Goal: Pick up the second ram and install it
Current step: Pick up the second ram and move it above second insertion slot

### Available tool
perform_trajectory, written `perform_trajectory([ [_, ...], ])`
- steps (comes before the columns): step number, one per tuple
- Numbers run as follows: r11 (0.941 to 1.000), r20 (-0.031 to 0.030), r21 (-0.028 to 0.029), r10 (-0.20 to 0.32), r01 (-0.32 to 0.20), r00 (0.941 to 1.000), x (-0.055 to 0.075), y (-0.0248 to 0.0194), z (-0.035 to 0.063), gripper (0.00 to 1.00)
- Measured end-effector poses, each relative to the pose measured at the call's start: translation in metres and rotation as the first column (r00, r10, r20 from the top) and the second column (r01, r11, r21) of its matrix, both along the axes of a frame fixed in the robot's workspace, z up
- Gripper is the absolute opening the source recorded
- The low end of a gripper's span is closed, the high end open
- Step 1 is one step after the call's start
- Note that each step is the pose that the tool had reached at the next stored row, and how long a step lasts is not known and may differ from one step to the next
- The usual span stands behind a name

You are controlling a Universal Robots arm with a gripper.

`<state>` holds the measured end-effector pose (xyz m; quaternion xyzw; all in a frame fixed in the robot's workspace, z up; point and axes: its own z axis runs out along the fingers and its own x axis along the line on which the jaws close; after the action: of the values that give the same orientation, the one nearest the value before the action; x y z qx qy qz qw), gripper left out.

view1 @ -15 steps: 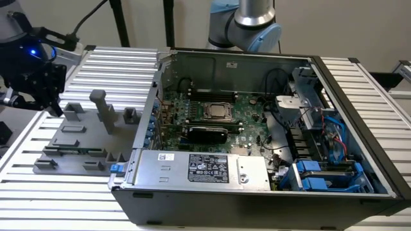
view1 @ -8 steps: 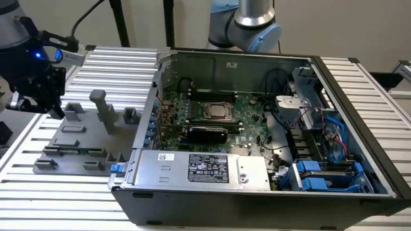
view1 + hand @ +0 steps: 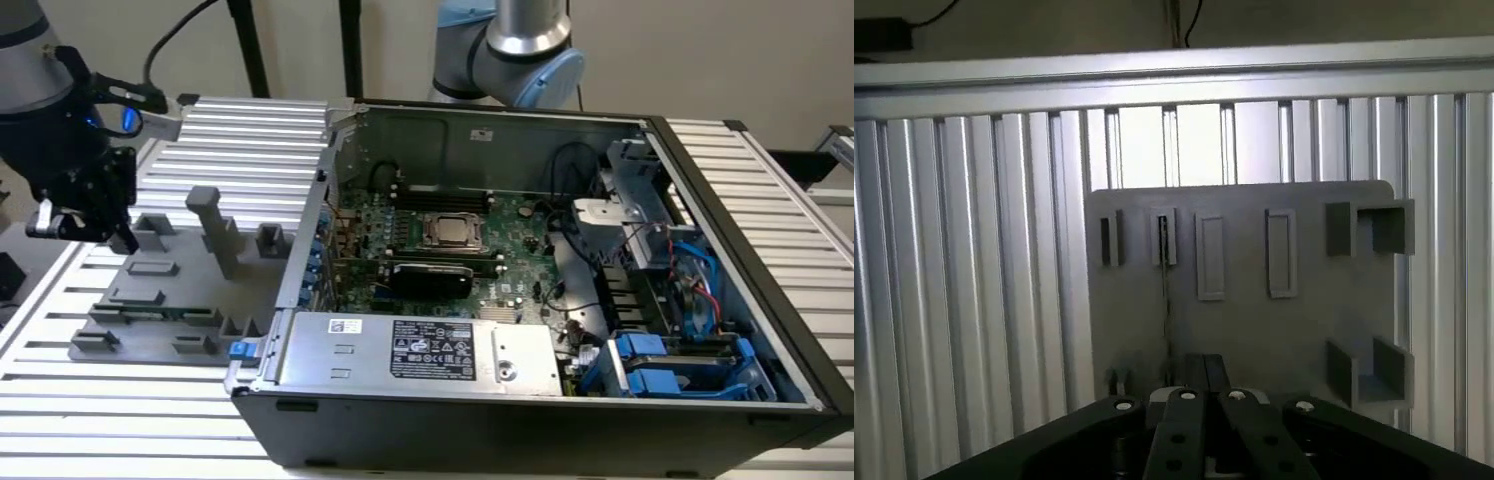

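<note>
The second ram stands on edge in a slot of the grey holder plate, so it appears as a thin dark line. My gripper hangs just above the plate, a little to one side of the stick. Its fingers are shut together with nothing between them. In the exterior view my gripper hovers over the grey holder plate at that view's left, well away from the open computer case. The green motherboard, with its square processor socket, lies inside the case.
The holder plate carries several upright blocks and a tall post. Ribbed aluminium table slats surround it. A second robot arm stands behind the case. Cables and blue drive brackets fill the case at the exterior view's right.
</note>
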<state>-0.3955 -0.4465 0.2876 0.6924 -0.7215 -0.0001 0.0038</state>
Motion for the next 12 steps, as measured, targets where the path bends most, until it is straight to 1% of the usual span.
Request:
perform_trajectory([
  [3, 0.9998, 0.0000, -0.0012, 0.018, -0.018, 0.9998, 0.000, -0.0004, -0.0034, 0.00],
  [4, 0.9998, 0.0000, -0.0014, 0.020, -0.020, 0.9998, 0.000, -0.0011, -0.0050, 0.00],
  [7, 0.9998, -0.0001, -0.0017, 0.022, -0.022, 0.9998, 0.000, -0.0054, -0.0093, 0.00],
  [8, 0.9998, -0.0001, -0.0017, 0.022, -0.022, 0.9998, 0.000, -0.0070, -0.0110, 1.00],
  [10, 0.9998, 0.0001, -0.0017, 0.022, -0.022, 0.9998, 0.000, -0.0090, -0.0147, 1.00],
  [12, 0.9998, 0.0001, -0.0017, 0.022, -0.022, 0.9998, 0.000, -0.0094, -0.0184, 1.00],
])
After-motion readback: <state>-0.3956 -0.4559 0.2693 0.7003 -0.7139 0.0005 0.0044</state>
